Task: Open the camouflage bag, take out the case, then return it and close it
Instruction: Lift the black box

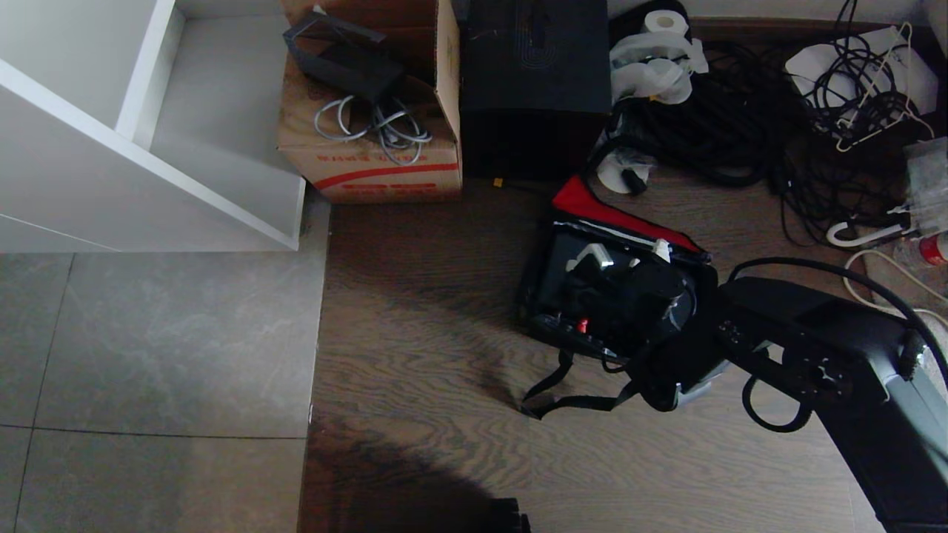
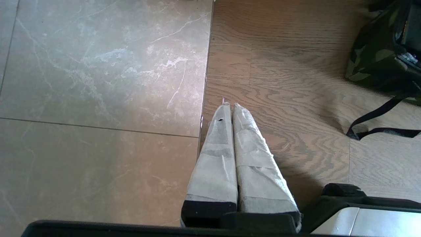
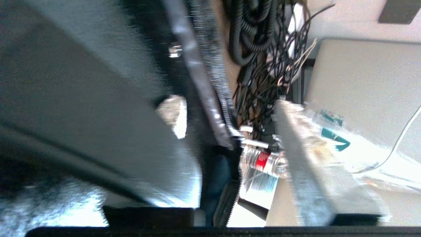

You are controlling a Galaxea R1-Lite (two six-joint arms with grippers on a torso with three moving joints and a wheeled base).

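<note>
1. Right arm (image 1: 815,348): reaches in from the right, its wrist bent toward the open top of the camouflage bag (image 1: 548,244).
2. Right gripper (image 3: 230,138): fingers apart, straddling the bag's zippered edge; whether they pinch it cannot be told.
3. Case (image 1: 615,296): inside the bag, directly beside and partly under the gripper; red lid panel (image 1: 615,211) folded back beyond it.
4. Left gripper (image 2: 230,105): padded fingers pressed together, hanging over the floor (image 2: 279,98), well apart from the bag.
</note>
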